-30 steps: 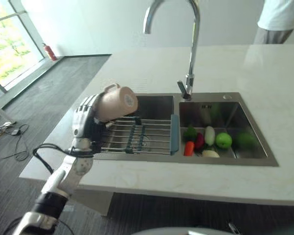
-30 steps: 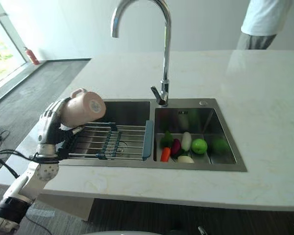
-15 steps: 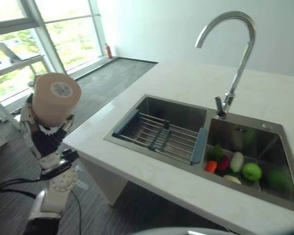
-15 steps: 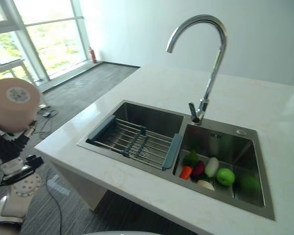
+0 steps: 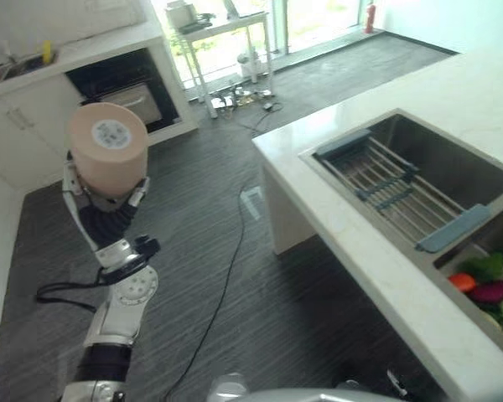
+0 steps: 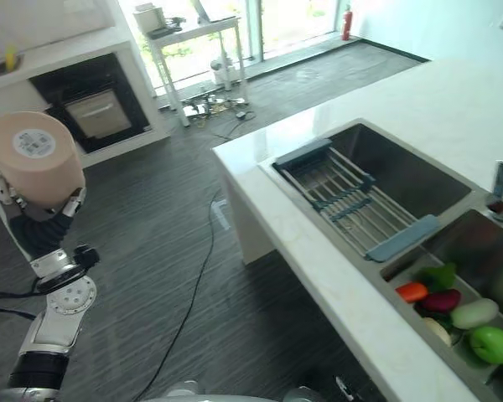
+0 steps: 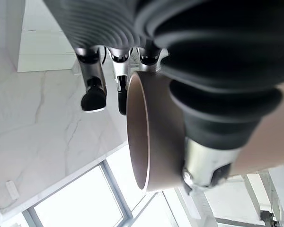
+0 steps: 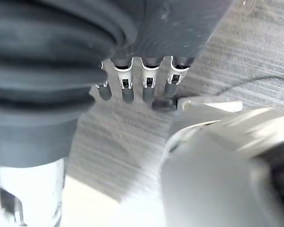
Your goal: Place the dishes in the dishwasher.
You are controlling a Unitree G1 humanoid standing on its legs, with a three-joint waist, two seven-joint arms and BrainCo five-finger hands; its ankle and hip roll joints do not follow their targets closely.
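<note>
**Left hand holds the cup over the floor, away from the sink**

Left hand (image 5: 101, 213) has its fingers wrapped about the pink cup (image 5: 107, 148), and I see it raised above the dark striped floor (image 5: 226, 293), well apart from the counter; the cup's flat base with its round label faces my head camera. From the wrist camera I look past the cup's rim (image 7: 135, 132) and see the thumb pressed along its outer wall, with the dark-tipped fingers (image 7: 93, 97) lying just beside the rim on the other side.

Right hand (image 8: 137, 82) shows in its own wrist camera with the fingers hanging straight and relaxed over the floor; it grasps nothing.

On the right stands the pale counter (image 6: 318, 268) with the steel double sink (image 6: 419, 180) set into it, close to the counter's near edge; a wire drying rack (image 6: 352, 201) with grey-blue end pieces spans the further basin. In the nearer basin, at its near corner, I see a carrot (image 6: 412, 291), a dark red vegetable (image 6: 442, 300), a pale oblong vegetable (image 6: 474, 313) and a green apple (image 6: 493, 343), all lying close together.

Against the far wall a dark open recess (image 6: 88, 105) sits under a second pale worktop; a small white table (image 6: 189, 38) stands by the window, with a red fire extinguisher (image 6: 346, 21) further along it.
</note>
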